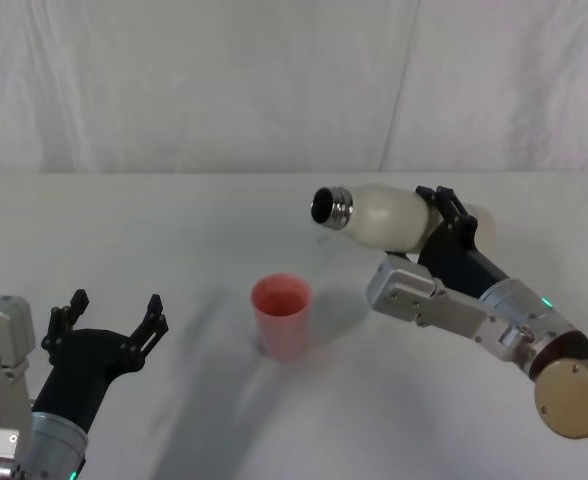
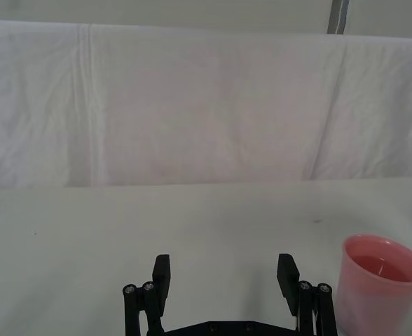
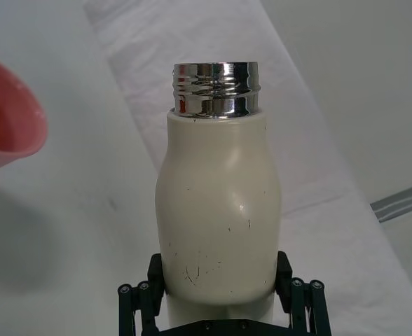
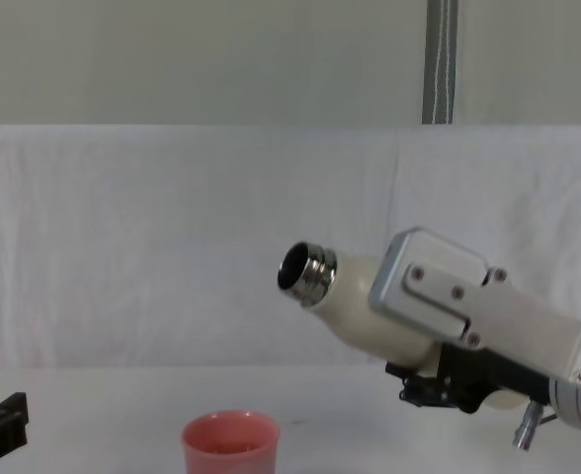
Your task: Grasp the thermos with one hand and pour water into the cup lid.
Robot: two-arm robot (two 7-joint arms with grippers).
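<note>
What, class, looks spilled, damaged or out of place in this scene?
Nothing spilled. The thermos lies tilted in the right gripper, above and right of the upright cup lid. Small dark scuffs mark its body. The left gripper is open.

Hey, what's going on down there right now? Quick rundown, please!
Right gripper shut on thermos, tilted, neck toward pink cup lid. Left gripper open, idle beside cup. Nothing in the way.

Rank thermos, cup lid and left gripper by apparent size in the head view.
1. thermos, lying near-horizontal in the right gripper, partly hidden by it.
2. left gripper, fingers spread, though nearer the camera, so its rank over the cup is unsure.
3. cup lid.
</note>
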